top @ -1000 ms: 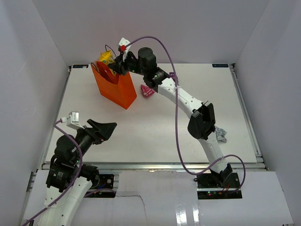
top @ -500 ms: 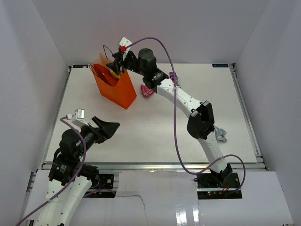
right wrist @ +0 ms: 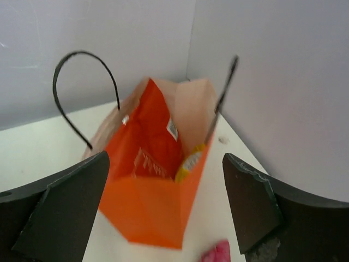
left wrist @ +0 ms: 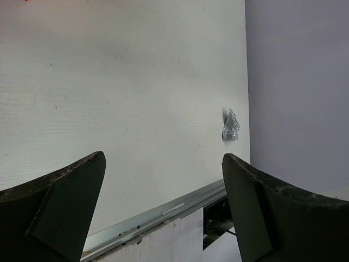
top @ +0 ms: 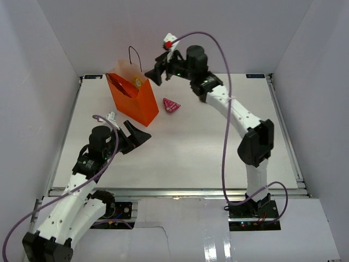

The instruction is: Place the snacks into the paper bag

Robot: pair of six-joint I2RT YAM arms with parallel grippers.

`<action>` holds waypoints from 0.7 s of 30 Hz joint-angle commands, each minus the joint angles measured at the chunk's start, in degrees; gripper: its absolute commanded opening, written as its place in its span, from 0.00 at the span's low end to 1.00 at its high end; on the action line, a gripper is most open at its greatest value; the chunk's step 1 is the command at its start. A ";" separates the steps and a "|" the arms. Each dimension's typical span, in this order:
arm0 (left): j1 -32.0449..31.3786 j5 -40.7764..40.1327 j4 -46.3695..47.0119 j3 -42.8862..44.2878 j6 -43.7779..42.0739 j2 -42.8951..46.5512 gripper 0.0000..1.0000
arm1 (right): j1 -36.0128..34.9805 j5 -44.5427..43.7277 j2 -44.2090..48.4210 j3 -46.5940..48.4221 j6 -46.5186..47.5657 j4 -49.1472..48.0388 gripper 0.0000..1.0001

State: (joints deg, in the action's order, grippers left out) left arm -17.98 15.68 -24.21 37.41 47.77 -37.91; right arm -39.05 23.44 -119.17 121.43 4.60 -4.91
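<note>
My right claw (top: 154, 75) hangs in the air with its two fingers spread wide and nothing between them. It sits just beside the top of the orange paper bag (top: 134, 103), on the bag's right side and a little above the rim. The bag stands upright at the far left of the tabletop (top: 218, 147), mouth open, its black cord handles (right wrist: 82, 90) sticking up.

My right wrist camera looks down into the mouth. A red crisp bag (right wrist: 143, 155) stands inside against the pale lining. A yellow sweet (right wrist: 191, 162) is tucked in at the right-hand edge of the opening. The bag lies centred between my two right fingers, below and ahead of them, clear of both.

A pink sweet (top: 172, 105) lies on the tabletop just right of the bag, below my right claw.

My left claw (top: 139, 134) is spread wide too and holds nothing. It hovers near the bag's front lower corner. Its camera looks across bare tabletop to a silver sweet (left wrist: 230, 125) lying by the right wall, well apart from the fingers.
</note>
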 commanded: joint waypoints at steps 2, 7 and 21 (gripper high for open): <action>-5.03 -3.43 7.06 3.28 1.80 -9.53 0.98 | 12.72 8.27 15.25 -18.42 -2.06 7.87 0.90; -14.97 -14.77 8.65 8.02 9.34 -25.23 0.98 | 27.78 11.54 24.85 -37.36 6.72 19.29 0.90; -23.60 -40.12 -22.18 67.94 24.03 -81.94 0.98 | 47.83 9.87 42.62 -65.00 12.80 22.93 0.90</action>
State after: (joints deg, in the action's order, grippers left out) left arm -43.11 -17.61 -33.89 96.20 67.16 -114.39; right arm 7.88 31.73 -78.41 57.25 16.27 19.31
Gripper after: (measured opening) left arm 0.978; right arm 0.900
